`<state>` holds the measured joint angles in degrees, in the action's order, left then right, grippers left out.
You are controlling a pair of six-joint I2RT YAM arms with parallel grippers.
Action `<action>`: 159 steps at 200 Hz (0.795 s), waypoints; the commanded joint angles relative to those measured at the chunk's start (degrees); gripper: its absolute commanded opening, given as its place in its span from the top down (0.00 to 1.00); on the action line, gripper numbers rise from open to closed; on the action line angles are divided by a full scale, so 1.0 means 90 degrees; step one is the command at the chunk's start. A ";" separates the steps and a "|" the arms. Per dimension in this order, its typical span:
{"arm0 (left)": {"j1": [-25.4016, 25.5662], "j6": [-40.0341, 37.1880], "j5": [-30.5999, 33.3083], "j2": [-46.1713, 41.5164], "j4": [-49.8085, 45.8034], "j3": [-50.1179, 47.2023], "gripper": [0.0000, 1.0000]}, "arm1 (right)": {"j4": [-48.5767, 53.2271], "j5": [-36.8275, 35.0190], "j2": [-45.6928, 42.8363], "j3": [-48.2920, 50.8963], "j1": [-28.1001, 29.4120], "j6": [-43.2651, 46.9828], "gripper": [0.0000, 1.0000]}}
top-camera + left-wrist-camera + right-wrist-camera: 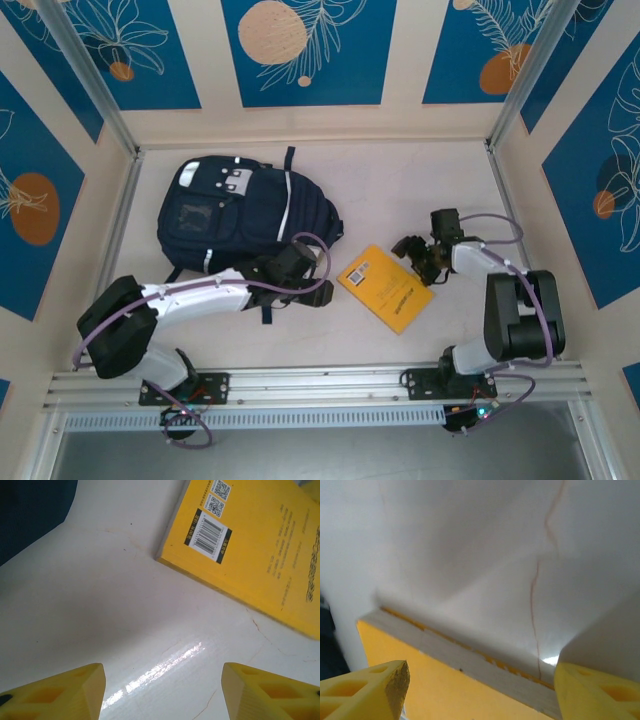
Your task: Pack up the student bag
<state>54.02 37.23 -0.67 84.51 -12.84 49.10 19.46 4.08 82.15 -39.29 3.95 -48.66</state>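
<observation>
Yellow fingers (70, 692) of the left claw (162, 692) sit at the bottom of the left wrist view. They are part open, with nothing between them but bare white tabletop (115, 605). Just ahead lies the barcode corner of a yellow book (255, 545). Dark cloth of the student bag (30, 515) cuts across that view's upper left.

From above:
- **Bag:** it lies flat toward the far-left corner of the tabletop, front pockets up, with straps trailing toward the near edge beside the left arm. Whether any zip is open cannot be told.
- **Book:** it lies mid-tabletop, near the bag's right side and apart from it. Its long axis slants from the bag side toward the near-right corner.
- **Left claw:** it hovers between bag and book, and is much the nearer arm to the bag.
- **Right claw (414, 252):** it hangs at the book's far-right long edge.

The right wrist view adds what the overhead cannot. That claw is spread, with the book's grey page edge and yellow cover running between its fingers, and nothing is pinched.

Judgement: the book is probably the next item to go in. The right claw is lined up across its long edge, and the bag lies to the left, past the left claw.
</observation>
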 commanded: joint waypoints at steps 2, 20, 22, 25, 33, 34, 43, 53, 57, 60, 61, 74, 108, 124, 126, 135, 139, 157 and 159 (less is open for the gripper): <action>-0.0045 0.0115 -0.0186 0.0085 0.0059 0.0091 0.38 | 0.0334 0.0339 -0.0542 0.0435 0.0360 -0.0302 0.24; -0.0045 0.0159 -0.0300 0.0174 0.0085 0.0095 0.38 | 0.0440 0.0223 -0.0973 0.0648 0.0894 -0.0481 0.24; -0.0045 0.0169 -0.0317 0.0186 0.0095 0.0095 0.38 | 0.0451 0.0202 -0.1017 0.0672 0.0957 -0.0496 0.24; -0.0045 0.0178 -0.0341 0.0202 0.0098 0.0107 0.38 | 0.0468 0.0168 -0.1081 0.0699 0.1064 -0.0530 0.24; -0.0045 0.0189 -0.0408 0.0259 0.0123 0.0125 0.38 | 0.0493 0.0059 -0.1237 0.0789 0.1414 -0.0636 0.24; -0.0045 0.0189 -0.0416 0.0269 0.0126 0.0128 0.38 | 0.0493 0.0047 -0.1257 0.0800 0.1469 -0.0656 0.24; -0.0055 0.0199 -0.0507 0.0345 0.0166 0.0149 0.38 | 0.0453 -0.0005 -0.1378 0.0906 0.1863 -0.0772 0.25; -0.0062 0.0215 -0.0594 0.0473 0.0213 0.0202 0.38 | 0.0337 -0.0021 -0.1439 0.1005 0.2253 -0.0787 0.27; -0.0071 0.0224 -0.0629 0.0526 0.0218 0.0215 0.38 | 0.0328 -0.0039 -0.1446 0.1026 0.2394 -0.0773 0.27; -0.0084 0.0241 -0.0663 0.0569 0.0227 0.0238 0.38 | 0.0335 -0.0079 -0.1446 0.1037 0.2480 -0.0762 0.27; -0.0084 0.0244 -0.0675 0.0590 0.0226 0.0243 0.38 | 0.0336 -0.0085 -0.1444 0.1036 0.2515 -0.0759 0.27; -0.0137 0.0292 -0.0848 0.0840 0.0240 0.0344 0.38 | 0.0276 -0.0150 -0.1442 0.1119 0.2779 -0.0655 0.29; -0.0240 0.0442 -0.1270 0.1314 0.0271 0.0461 0.39 | 0.0159 -0.0152 -0.1418 0.1217 0.2823 -0.0250 0.32; -0.0236 0.0472 -0.1339 0.1373 0.0297 0.0430 0.40 | 0.0298 -0.0269 -0.1357 0.1098 0.2833 -0.0012 0.33; -0.0239 0.0477 -0.1339 0.1379 0.0302 0.0425 0.40 | 0.0313 -0.0282 -0.1348 0.1075 0.2833 0.0014 0.33; -0.0241 0.0501 -0.1366 0.1382 0.0349 0.0390 0.41 | 0.0342 -0.0318 -0.1303 0.1011 0.2845 0.0148 0.33; -0.0240 0.0510 -0.1384 0.1394 0.0374 0.0371 0.41 | 0.0302 -0.0286 -0.1269 0.0997 0.2844 0.0233 0.33; -0.0240 0.0581 -0.1553 0.1476 0.0543 0.0327 0.42 | 0.0046 0.0134 -0.1030 0.0881 0.2833 0.0597 0.34; -0.0240 0.0595 -0.1575 0.1493 0.0564 0.0331 0.42 | 0.0020 0.0172 -0.0988 0.0867 0.2833 0.0640 0.34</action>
<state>52.23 41.08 -11.49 96.95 -10.50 51.83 21.28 2.92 70.57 -29.28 29.26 -48.77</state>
